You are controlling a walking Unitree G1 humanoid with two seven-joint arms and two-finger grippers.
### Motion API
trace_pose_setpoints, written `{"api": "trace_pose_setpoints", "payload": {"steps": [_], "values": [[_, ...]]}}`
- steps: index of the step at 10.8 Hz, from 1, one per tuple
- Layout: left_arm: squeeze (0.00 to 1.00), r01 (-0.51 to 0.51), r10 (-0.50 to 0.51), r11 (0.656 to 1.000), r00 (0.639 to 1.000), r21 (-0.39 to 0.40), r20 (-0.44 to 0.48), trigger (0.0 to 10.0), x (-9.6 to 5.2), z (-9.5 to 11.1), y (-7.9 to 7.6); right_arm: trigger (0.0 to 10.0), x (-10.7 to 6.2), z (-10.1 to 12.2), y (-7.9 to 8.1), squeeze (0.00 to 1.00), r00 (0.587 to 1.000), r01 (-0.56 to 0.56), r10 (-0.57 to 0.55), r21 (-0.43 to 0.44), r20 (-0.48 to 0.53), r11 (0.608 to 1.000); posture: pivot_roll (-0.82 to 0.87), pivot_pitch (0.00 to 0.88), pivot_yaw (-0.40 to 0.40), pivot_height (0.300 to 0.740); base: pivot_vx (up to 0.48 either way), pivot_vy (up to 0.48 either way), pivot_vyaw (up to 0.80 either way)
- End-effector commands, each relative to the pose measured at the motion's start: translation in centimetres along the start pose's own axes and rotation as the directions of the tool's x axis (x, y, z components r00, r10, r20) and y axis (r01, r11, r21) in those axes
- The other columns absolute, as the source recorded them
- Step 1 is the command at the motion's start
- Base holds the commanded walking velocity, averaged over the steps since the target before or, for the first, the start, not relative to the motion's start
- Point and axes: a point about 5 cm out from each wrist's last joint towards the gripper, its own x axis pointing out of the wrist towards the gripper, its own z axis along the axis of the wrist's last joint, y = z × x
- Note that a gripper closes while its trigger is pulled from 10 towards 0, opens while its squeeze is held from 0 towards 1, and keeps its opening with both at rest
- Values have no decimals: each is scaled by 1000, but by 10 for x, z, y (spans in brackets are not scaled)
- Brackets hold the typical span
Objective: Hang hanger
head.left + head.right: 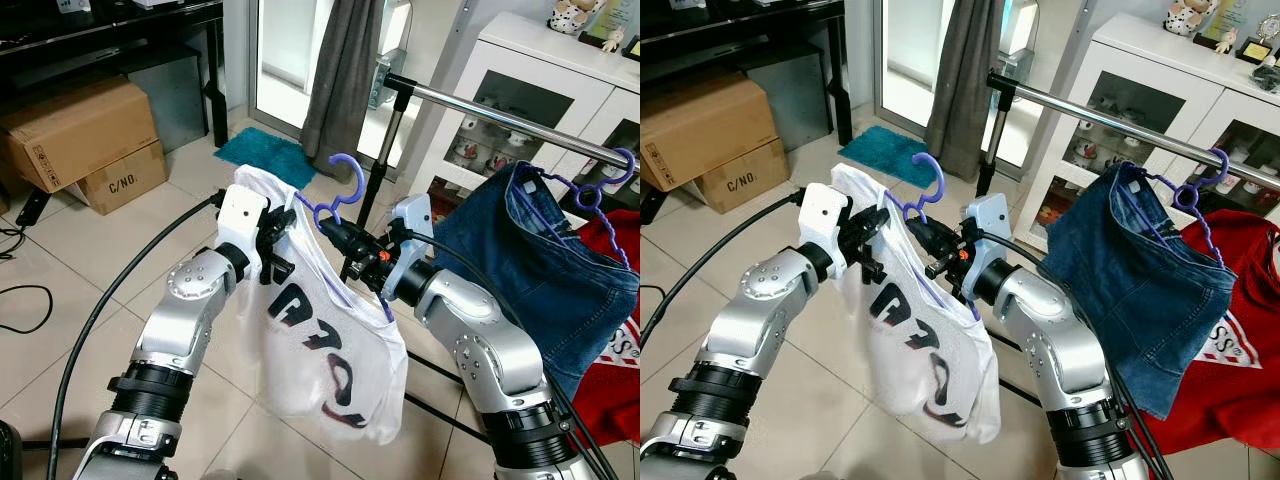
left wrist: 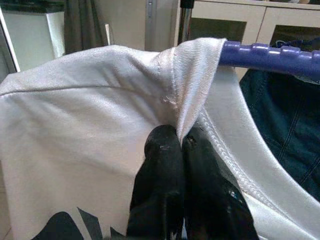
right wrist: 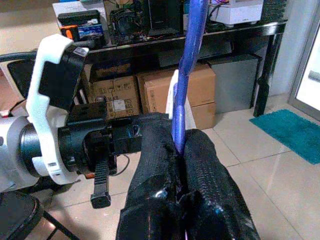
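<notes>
The room had a pale tiled floor (image 1: pixel 60 250), and across its upper right side ran a horizontal silver metal clothes rail (image 1: pixel 500 118) on a dark upright post, which serves here as the landmark. Behind the rail stood a white cabinet with glass doors (image 1: pixel 545 75), and beside the post hung a grey curtain (image 1: pixel 340 70) over a teal floor mat (image 1: pixel 265 157). Far from the rail, against a black desk, sat stacked brown cardboard boxes (image 1: pixel 85 140). On the rail's far end hung a blue denim garment (image 1: pixel 540 270) on a purple hanger, with a red printed shirt (image 1: pixel 610 330) just beside it.

Below and in front of the rail's near end, well apart from it, the robot held up a purple plastic hanger with a curled hook (image 1: pixel 340 190), carrying a white T-shirt with black and red lettering (image 1: pixel 320 350). The hook pointed up and touched nothing.

The left gripper (image 2: pixel 181 145) had its two black fingers pressed together on a fold of the white T-shirt at the collar seam, right where the cloth draped over the hanger's arm. The right gripper (image 3: pixel 178 145) had its fingers clamped on the hanger's thin purple stem, just below the hook. Both grippers sat close together, facing each other across the hanger's neck, with black cables (image 1: pixel 110 300) trailing from the silver arms toward the floor
</notes>
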Motion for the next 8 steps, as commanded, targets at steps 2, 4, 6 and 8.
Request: {"api": "trace_pose_setpoints", "payload": {"steps": [2, 4, 6, 8], "values": [[0, -25, 25, 1000, 1000, -18, -6, 0, 1, -2, 4, 0, -3, 11, 0, 0, 998, -8, 10, -35, 56, 999, -48, 0, -126, 740, 0, 0, 0], [0, -9, 10, 1000, 999, -30, 37, 0, -3, 4, 7, 0, -5, -7, -8, 0, 993, 42, -55, -118, -102, 992, -44, 0, -128, 740, 0, 0, 0], [0, 47, -40, 998, 992, -52, 117, 0, -18, 25, 13, 0, -19, -40, -18, 0, 942, 19, -88, -209, -324, 978, -31, 0, -133, 740, 0, 0, 0], [0, -11, 19, 998, 990, -55, 138, 0, -30, 36, 37, 0, -28, -42, -23, 0, 935, 16, -89, -208, -343, 978, -27, 0, -132, 740, 0, 0, 0]]}}
